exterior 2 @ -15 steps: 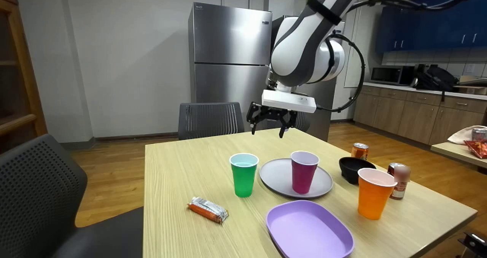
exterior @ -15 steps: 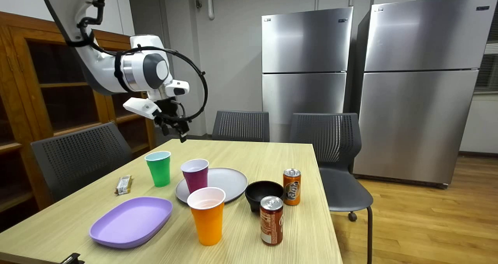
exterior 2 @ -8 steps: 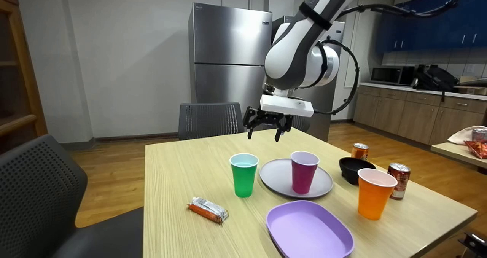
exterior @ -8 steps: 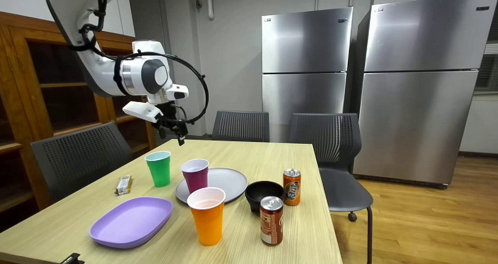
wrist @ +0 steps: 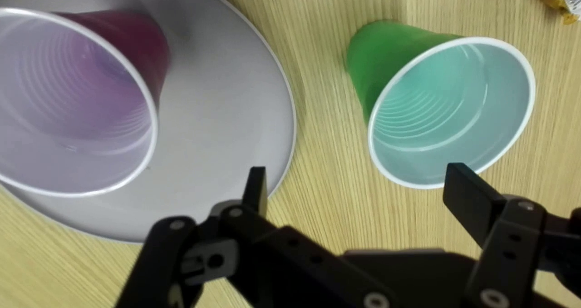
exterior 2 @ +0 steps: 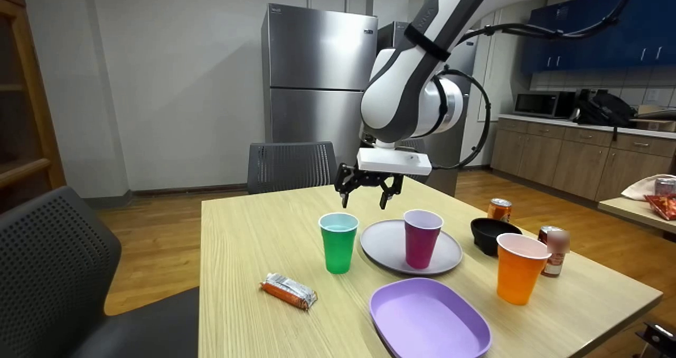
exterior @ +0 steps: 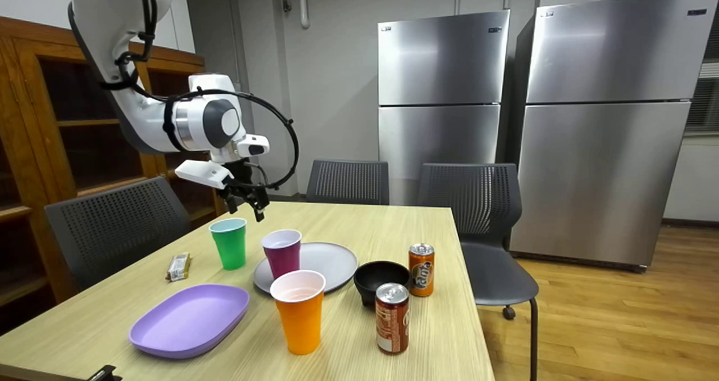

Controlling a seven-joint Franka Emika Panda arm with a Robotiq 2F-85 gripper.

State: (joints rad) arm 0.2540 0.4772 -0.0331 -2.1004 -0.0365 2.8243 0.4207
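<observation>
Jaws: spread wide, gripping nothing; fingers (wrist: 467,199) hung above the bench (exterior 2: 253,231).
Green plastic cup (wrist: 442,103): upright, nearest piece, below and just ahead of the jaws in the wrist view; its rim overlapped one finger there, though both exterior views showed the two apart.
Plum plastic cup (wrist: 86,103): upright on the round grey plate (wrist: 222,103), ahead of the opposite finger.
Foil-wrapped bar (exterior 2: 289,291): past the green cup, farther from the jaws.
Handling: step judged an approach from above; it wanted sideways centring before descent, then a light squeeze, thin walls being likely to dent.
</observation>
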